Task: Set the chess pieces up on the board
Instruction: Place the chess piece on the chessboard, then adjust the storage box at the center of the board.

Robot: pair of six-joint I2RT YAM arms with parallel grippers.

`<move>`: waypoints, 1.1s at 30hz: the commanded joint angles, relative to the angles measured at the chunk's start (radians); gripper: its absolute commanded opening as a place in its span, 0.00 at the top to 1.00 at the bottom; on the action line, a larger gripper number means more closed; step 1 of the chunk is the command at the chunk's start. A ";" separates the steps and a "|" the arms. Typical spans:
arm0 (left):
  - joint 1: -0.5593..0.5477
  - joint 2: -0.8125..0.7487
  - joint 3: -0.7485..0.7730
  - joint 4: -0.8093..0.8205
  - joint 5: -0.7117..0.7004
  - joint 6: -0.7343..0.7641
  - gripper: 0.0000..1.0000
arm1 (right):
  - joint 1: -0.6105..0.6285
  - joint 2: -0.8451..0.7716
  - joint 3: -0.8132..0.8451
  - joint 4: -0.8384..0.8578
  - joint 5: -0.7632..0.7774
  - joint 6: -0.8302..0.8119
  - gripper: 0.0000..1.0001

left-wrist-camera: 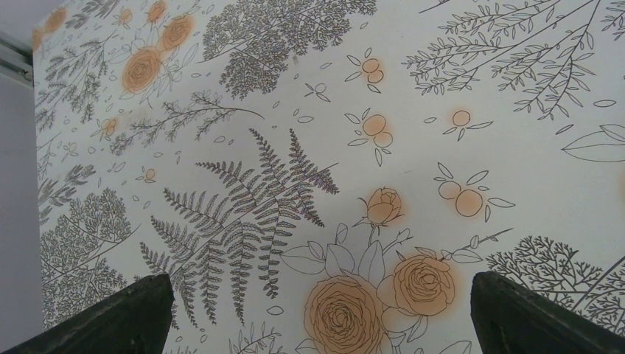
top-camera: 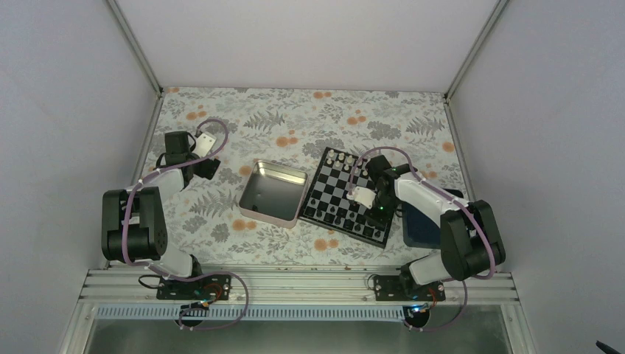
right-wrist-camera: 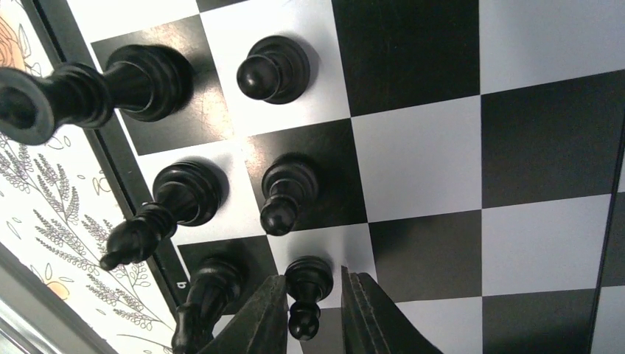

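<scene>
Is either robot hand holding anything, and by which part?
Probably nothing. The right gripper straddles a black pawn near its head, but a gap shows beside one finger, so it seems loose. The left gripper is open and empty.

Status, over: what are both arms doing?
Left gripper open, idle over cloth. Right gripper straddles a black pawn on the board, grip unclear. Neighbouring pieces close.

Holds the left arm (top-camera: 133, 221) folded at the left side, elbow near, wrist stretched toward the far side. Spreads the left gripper (left-wrist-camera: 317, 287) fully wide, fingers (left-wrist-camera: 133, 317) far apart, pointing down. Bends the right arm (top-camera: 457, 236) from the near right toward the middle, wrist tipped down. Sets the right gripper (right-wrist-camera: 315, 279) low, jaws parted only narrowly.
</scene>
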 commanded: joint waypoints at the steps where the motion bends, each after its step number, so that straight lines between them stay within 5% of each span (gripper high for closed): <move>1: 0.007 -0.025 -0.006 0.010 0.021 0.000 0.00 | 0.007 -0.012 0.011 0.000 0.007 0.010 0.77; 12: 0.006 -0.051 -0.002 0.009 0.030 0.014 0.00 | 0.009 -0.125 0.206 -0.116 0.015 0.009 0.53; 17: -0.026 -0.031 0.081 -0.058 0.044 0.053 0.03 | 0.071 -0.064 0.440 -0.145 -0.007 0.022 0.54; 21: -0.085 0.017 0.174 -0.145 0.021 0.134 0.08 | 0.171 0.078 0.577 -0.127 0.037 0.050 0.65; 26: -0.090 0.060 0.235 -0.188 -0.048 0.204 0.40 | 0.234 0.333 0.767 -0.114 0.063 0.100 0.91; 29: -0.088 0.042 0.183 -0.158 -0.111 0.236 0.60 | 0.264 0.472 0.846 -0.133 0.094 0.120 0.95; 31: -0.089 0.018 0.126 -0.136 -0.155 0.247 0.88 | 0.280 0.534 0.879 -0.146 0.110 0.133 0.96; 33: -0.088 -0.012 0.075 -0.126 -0.175 0.256 0.98 | 0.297 0.586 0.917 -0.175 0.131 0.151 0.96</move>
